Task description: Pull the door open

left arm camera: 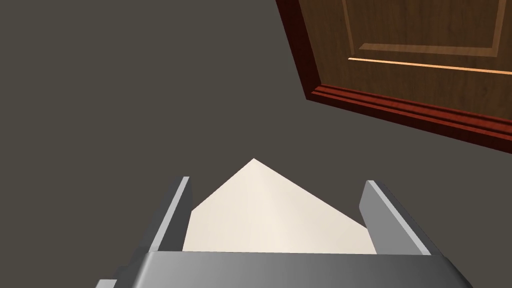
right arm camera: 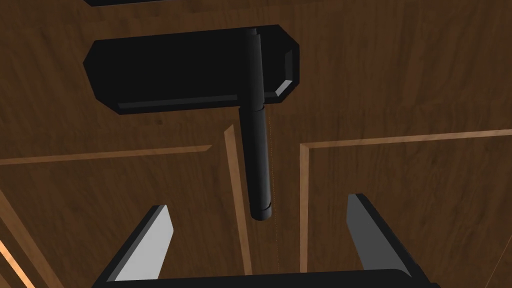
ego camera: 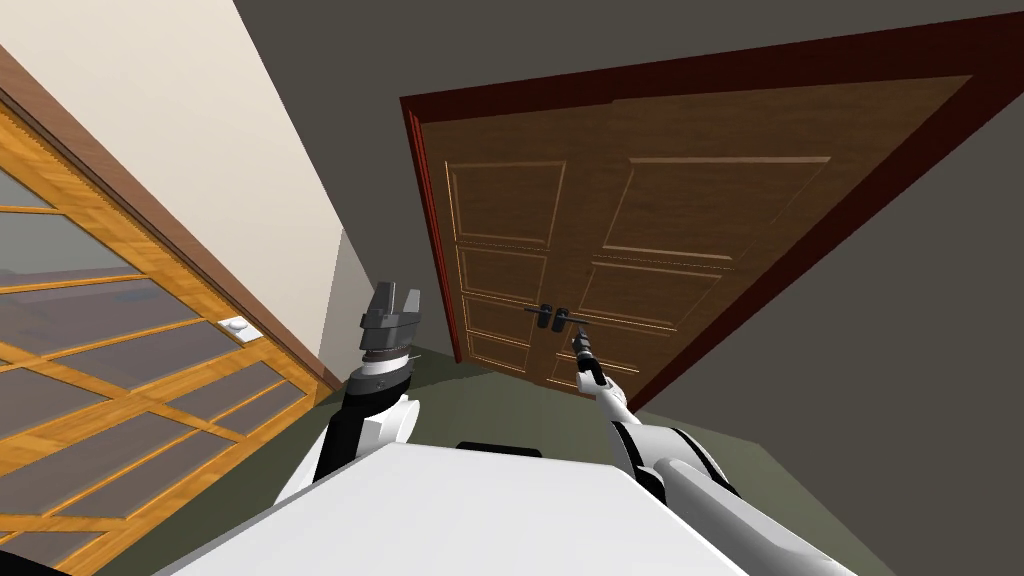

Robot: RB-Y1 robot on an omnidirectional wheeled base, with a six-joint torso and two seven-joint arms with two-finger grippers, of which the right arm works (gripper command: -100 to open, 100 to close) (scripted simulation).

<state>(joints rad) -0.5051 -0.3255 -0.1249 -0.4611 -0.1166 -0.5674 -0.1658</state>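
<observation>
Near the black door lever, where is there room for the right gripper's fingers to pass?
Bare brown wooden door flanks the black lever handle on both sides, within the span of the open right gripper. Crowded where the lever joins its black backplate.

1 brown wooden double door (ego camera: 640, 240) of 2 leaves hangs in 1 dark red frame (ego camera: 432, 230). Where the 2 leaves meet there are 2 black handle plates (ego camera: 545, 317), 1 on each leaf. The right wrist view shows 1 black round lever (right arm camera: 257, 150) on 1 of those plates. There are 2 grippers, the left gripper (ego camera: 398, 293) (left arm camera: 277, 182) and the right gripper (ego camera: 578, 338) (right arm camera: 257, 202), each with 2 light grey fingers. To the left stands 1 glazed orange-brown wooden lattice (ego camera: 130, 225), carrying 1 small white fitting (ego camera: 238, 325).
</observation>
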